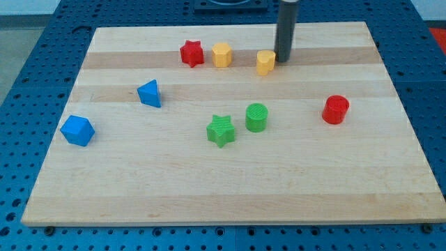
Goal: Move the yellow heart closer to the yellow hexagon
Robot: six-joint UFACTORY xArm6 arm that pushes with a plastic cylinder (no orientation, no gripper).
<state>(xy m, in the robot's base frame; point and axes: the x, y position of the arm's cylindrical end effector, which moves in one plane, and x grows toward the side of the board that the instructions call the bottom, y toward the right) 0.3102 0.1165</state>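
Yellow heart [265, 61] is sitting near the desk's [209, 181] top edge with my tip [283, 58] touching its 3 o'clock side, so I am judging a steady push toward 9 o'clock, at the yellow hexagon [221, 54], best; no claw is fitted, and the wood between them is lying bare.

My tip [282, 60] stands just beside the yellow heart [265, 62], on the view's right. Between the heart and the yellow hexagon [221, 54] the board [209, 181] lies bare. The red star [191, 53] sits just beyond the hexagon, blocking the view's left.
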